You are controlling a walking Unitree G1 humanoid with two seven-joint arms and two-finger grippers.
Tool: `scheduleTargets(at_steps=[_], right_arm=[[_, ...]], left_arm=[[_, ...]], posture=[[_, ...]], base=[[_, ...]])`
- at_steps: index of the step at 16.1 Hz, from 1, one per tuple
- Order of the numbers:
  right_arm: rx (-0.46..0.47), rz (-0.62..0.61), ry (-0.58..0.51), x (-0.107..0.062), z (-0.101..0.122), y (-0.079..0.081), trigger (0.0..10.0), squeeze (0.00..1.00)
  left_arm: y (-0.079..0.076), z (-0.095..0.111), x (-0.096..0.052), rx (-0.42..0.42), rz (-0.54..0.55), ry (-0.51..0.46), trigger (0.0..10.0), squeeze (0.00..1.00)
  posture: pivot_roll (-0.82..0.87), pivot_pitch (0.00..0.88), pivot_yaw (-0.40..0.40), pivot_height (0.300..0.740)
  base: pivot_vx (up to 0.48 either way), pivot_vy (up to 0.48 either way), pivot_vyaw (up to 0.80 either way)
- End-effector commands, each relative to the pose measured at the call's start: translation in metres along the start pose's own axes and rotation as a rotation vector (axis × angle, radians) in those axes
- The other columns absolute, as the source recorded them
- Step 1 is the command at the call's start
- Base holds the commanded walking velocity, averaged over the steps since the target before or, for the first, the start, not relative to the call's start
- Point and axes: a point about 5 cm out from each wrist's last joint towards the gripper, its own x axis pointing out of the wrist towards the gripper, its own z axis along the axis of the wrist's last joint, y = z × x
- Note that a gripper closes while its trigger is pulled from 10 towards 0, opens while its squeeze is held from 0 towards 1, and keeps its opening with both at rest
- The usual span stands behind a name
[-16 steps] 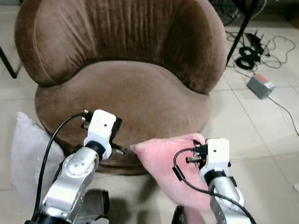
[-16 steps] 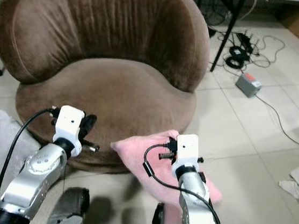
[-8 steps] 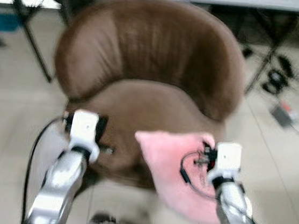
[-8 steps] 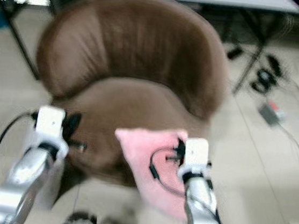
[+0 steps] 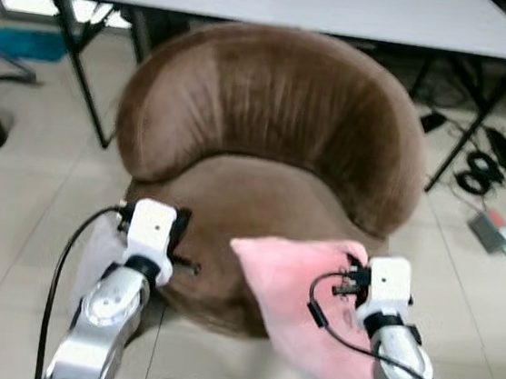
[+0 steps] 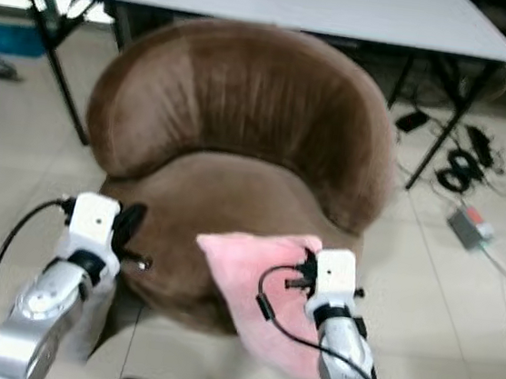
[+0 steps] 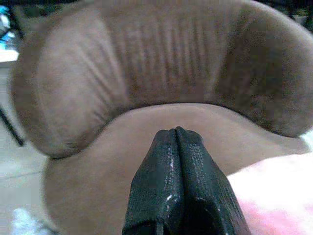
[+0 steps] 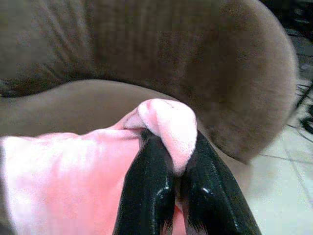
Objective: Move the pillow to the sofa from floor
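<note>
A pink pillow [image 5: 300, 296] hangs in the air at the front edge of a round brown sofa chair [image 5: 268, 136]. My right gripper [image 8: 172, 169] is shut on a pinched corner of the pink pillow [image 8: 73, 166], seen close in the right wrist view. The right arm [image 5: 387, 296] holds it at the sofa's front right. My left gripper [image 7: 175, 134] is shut with nothing between its fingers, and it points at the sofa seat [image 7: 146, 132]. The left arm [image 5: 147, 232] is raised at the sofa's front left.
A grey table [image 5: 302, 3] stands behind the sofa on black legs. Cables and a power strip [image 5: 491, 226] lie on the tiled floor to the right. A pale grey pillow [image 5: 99, 254] leans by the sofa's left base, behind my left arm.
The camera has tilted up and the view has widened, so the table now shows. The pink pillow has risen with my right gripper to the height of the seat's front edge.
</note>
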Motion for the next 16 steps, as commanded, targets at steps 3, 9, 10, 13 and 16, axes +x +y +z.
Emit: scheduleTargets(at_steps=[3, 9, 10, 13, 16], right_arm=[[-0.007, 0.014, -0.034, 0.006, 0.006, 0.008, 10.0, 0.00], [-0.016, 0.023, -0.029, 0.012, 0.003, 0.009, 10.0, 0.00], [-0.017, 0.026, -0.025, 0.012, 0.002, 0.010, 10.0, 0.00], [-0.018, 0.031, -0.020, 0.013, 0.000, 0.011, 10.0, 0.00], [-0.023, 0.034, -0.016, 0.015, -0.001, 0.011, 10.0, 0.00]], left_arm=[[0.000, 0.009, 0.008, 0.018, -0.003, -0.019, 10.0, 0.00], [-0.002, 0.017, 0.014, 0.056, -0.007, -0.045, 10.0, 0.00], [-0.002, 0.019, 0.015, 0.066, -0.006, -0.051, 10.0, 0.00], [-0.003, 0.021, 0.015, 0.070, -0.008, -0.062, 10.0, 0.00], [-0.004, 0.022, 0.018, 0.069, -0.005, -0.072, 10.0, 0.00]], posture=[[0.08, 0.007, 0.002, 0.740], [0.08, 0.008, 0.003, 0.740], [0.08, 0.010, 0.002, 0.740], [0.09, 0.010, 0.000, 0.740], [0.09, 0.011, 0.000, 0.740]], base=[[0.000, 0.000, 0.00], [0.296, 0.000, 0.00], [0.446, 0.000, 0.00], [0.446, 0.000, 0.00], [0.446, 0.000, 0.00]])
